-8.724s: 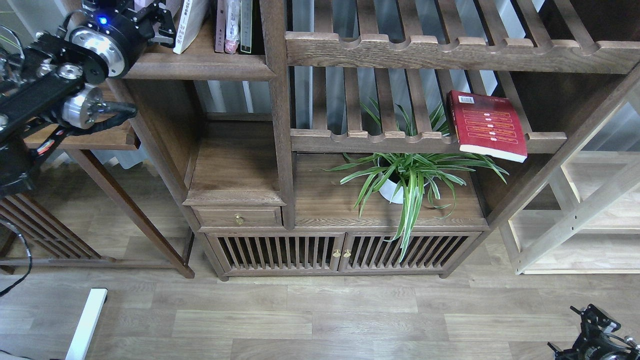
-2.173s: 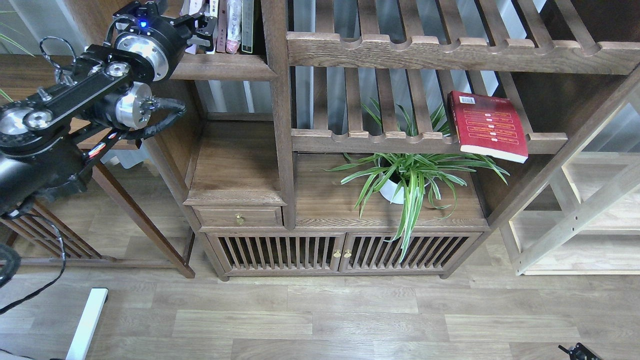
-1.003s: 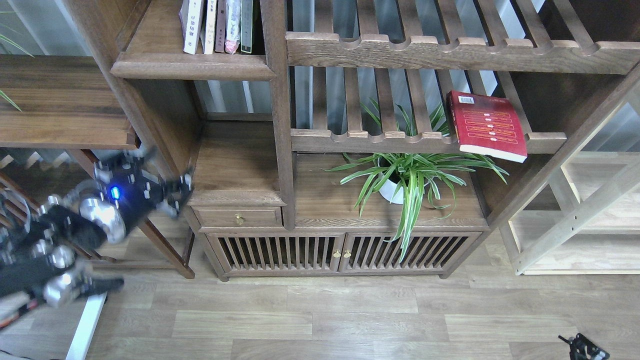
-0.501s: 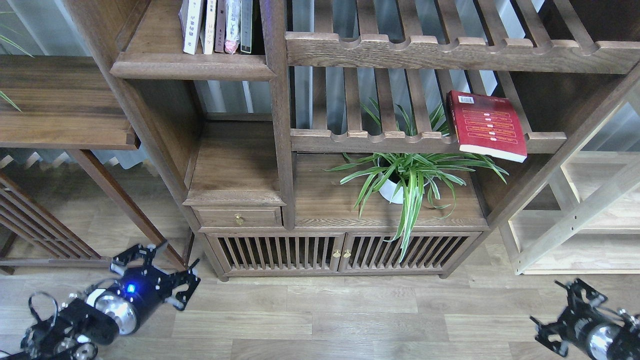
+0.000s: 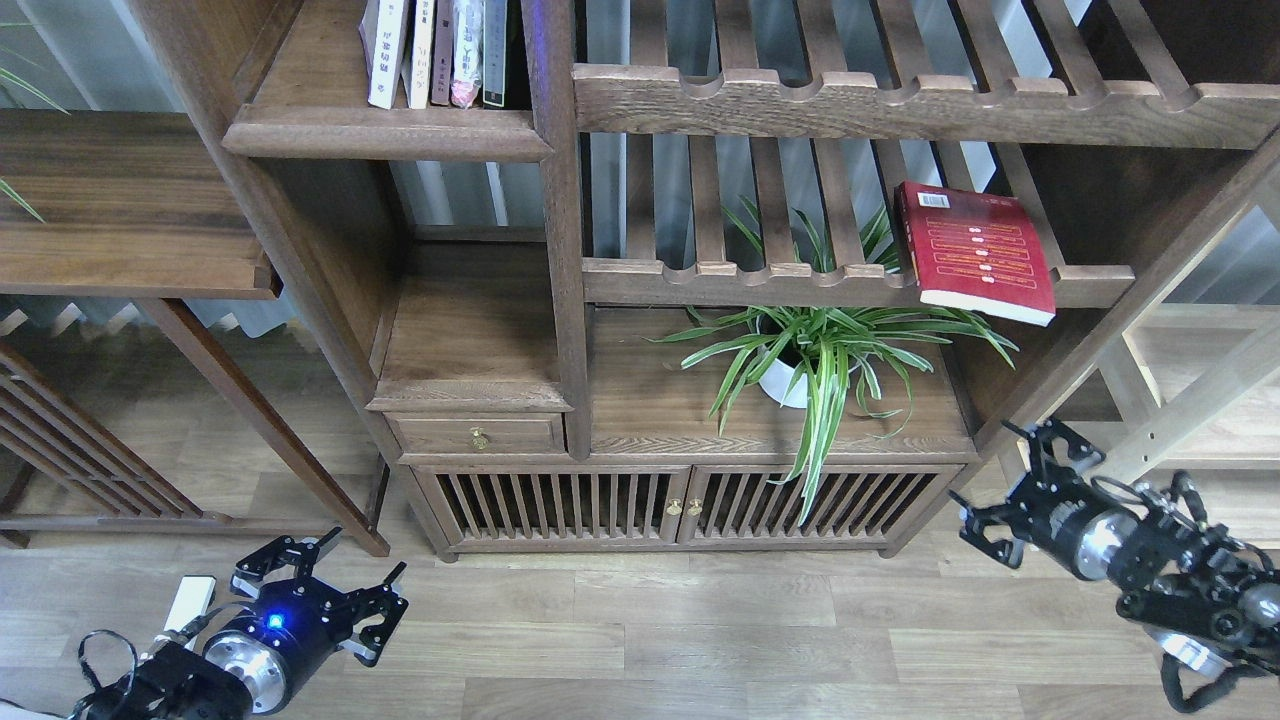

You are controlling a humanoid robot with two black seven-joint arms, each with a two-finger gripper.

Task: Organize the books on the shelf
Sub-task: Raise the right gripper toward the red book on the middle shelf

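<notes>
The red book (image 5: 975, 250) with yellow text bands lies flat on the lower slatted rack at the right, one corner over the front rail. Several books stand upright in a row on the dark-brown shelf (image 5: 385, 135) at the top left, with a white-covered book (image 5: 385, 50) at the left end. I cannot pick out the yellow-green book among the spines. My left gripper (image 5: 362, 557) is open and empty, low at the bottom left, far below the shelf. My right gripper (image 5: 985, 465) is open and empty, below and in front of the red book.
A potted spider plant (image 5: 810, 350) stands on the cabinet top (image 5: 650, 400) under the rack. The cabinet has a small drawer (image 5: 478, 435) and slatted doors (image 5: 680, 505). A pale shelving unit (image 5: 1180, 440) is at the right, a dark side table (image 5: 120, 200) at the left.
My left arm has left the shelf and dropped to the bottom left, open and empty; the white book now stands upright in the row. My right arm has risen from the bottom right corner.
</notes>
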